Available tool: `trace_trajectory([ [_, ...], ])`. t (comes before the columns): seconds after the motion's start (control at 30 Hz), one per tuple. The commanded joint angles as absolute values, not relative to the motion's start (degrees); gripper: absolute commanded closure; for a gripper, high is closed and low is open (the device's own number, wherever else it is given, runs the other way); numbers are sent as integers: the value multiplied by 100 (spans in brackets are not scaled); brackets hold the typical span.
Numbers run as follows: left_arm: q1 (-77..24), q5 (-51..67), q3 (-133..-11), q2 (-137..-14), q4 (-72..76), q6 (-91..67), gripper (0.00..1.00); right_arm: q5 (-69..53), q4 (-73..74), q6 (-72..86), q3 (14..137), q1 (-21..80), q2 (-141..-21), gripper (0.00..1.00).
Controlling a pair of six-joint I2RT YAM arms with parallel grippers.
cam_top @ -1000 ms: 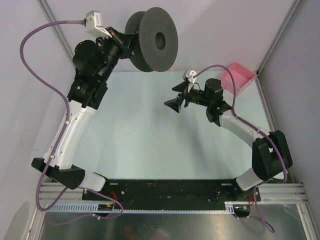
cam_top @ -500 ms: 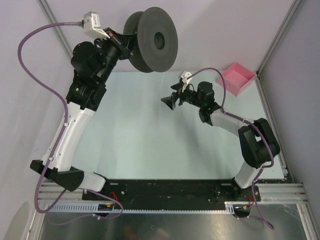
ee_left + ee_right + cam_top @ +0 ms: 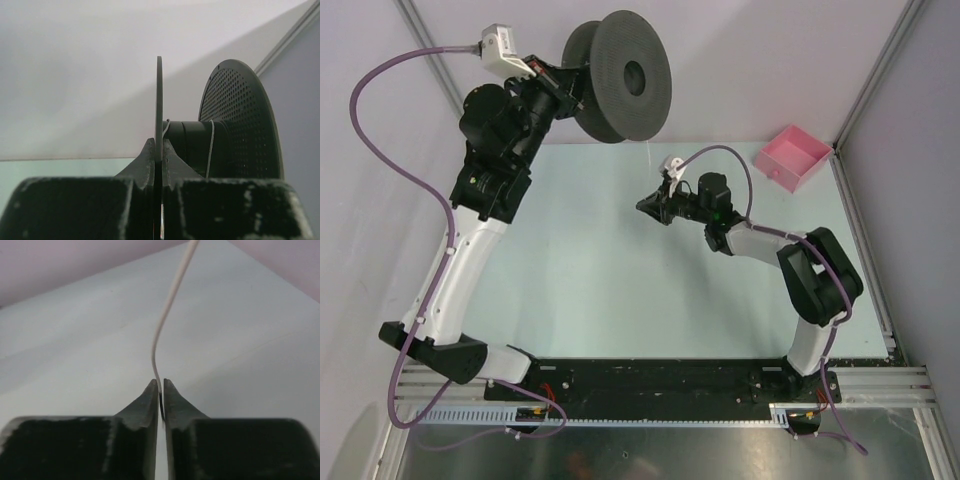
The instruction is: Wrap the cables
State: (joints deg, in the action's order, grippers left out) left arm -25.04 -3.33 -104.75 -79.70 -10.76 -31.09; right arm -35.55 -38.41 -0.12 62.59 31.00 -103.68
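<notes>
Seen from the top camera, the left arm (image 3: 470, 240) is raised toward the back wall. Its jaws grip the dark grey spool (image 3: 620, 75) by one flange and hold it well above the worktop (image 3: 590, 290). The right arm (image 3: 810, 275) reaches in over the middle of the worktop, with its jaws pointing left. They are below the spool, near it but apart from it. A pink tray (image 3: 792, 157) sits at the far right corner. The wire is fine and only faintly visible here.

In the left wrist view, the jaws are pressed shut on the thin edge of the near flange. Behind that flange, the hub carries only a couple of strands of the thin whitish wire (image 3: 211, 147). One crosses the hub's middle and another lies just beside the gripped flange. The rest of the hub is bare.

In the right wrist view, the jaws are closed to a narrow slit and pinch the wire between their tips. From there it rises, bends slightly and runs up out of frame.

The wrapping looks barely begun. The wire has started on the hub and its free run is in hand, but nearly all the winding is left to do. The pictures do not show how much loose wire remains.
</notes>
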Motion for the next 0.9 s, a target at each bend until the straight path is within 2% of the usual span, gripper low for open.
trace_trajectory([
  [0.0,-2560,-1122,-10495,-7713,-411,-2865,100,-3829,-3468,-224,6417,3082,-10332,95],
  [0.17,-2586,-2314,-10378,-8035,-589,-2133,100,-4137,-2240,-1172,6309,3288,-9641,100],
  [0.33,-2597,-2507,-9985,-8485,-599,-1588,100,-4260,-1107,-2424,6306,3540,-8812,100],
  [0.6,-2844,-1689,-8792,-8712,-590,-779,100,-4066,68,-3949,6731,3596,-8012,100],
  [0.87,-3110,191,-7717,-8149,-593,489,100,-3306,149,-4448,7517,3276,-8058,100],
])
